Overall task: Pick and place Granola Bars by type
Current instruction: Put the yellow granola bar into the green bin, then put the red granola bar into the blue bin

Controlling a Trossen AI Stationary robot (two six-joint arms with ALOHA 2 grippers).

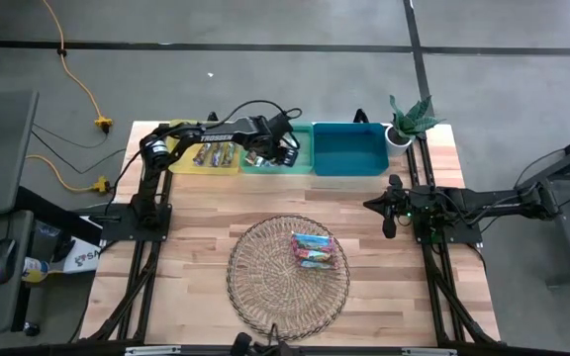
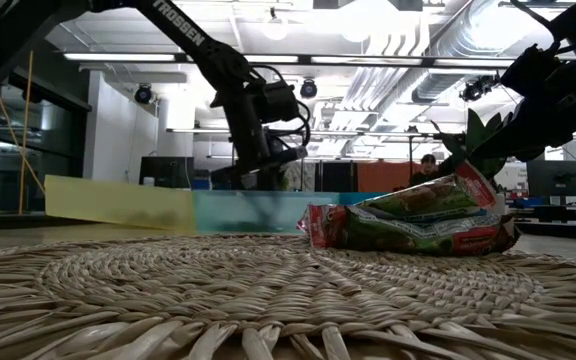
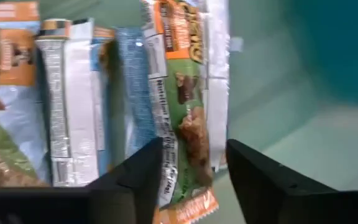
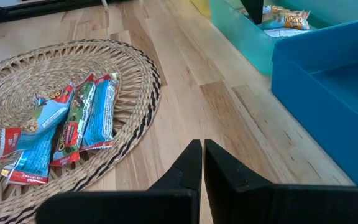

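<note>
Left gripper (image 3: 188,180) over teal plastic bin (image 1: 277,163), fingers parted, green-orange wrapped granola bars (image 3: 179,93) lying below, ungripped. Right gripper (image 4: 202,163) clenched, empty, above wooden table (image 4: 229,118). Blue-red wrapped bars (image 1: 313,249) on round wicker tray (image 1: 255,272).

Overhead, table-level, two wrist views; all but left wrist share wicker tray (image 1: 265,287).

- The left arm reaches across the far side of the table, wrist bent downward, its left gripper (image 1: 283,150) pointing down.
- Its two dark fingers (image 3: 135,180) stand apart with a gap between them.
- The right arm rests folded at the table's right side, its right gripper (image 4: 202,163) closed, fingers touching.
</note>
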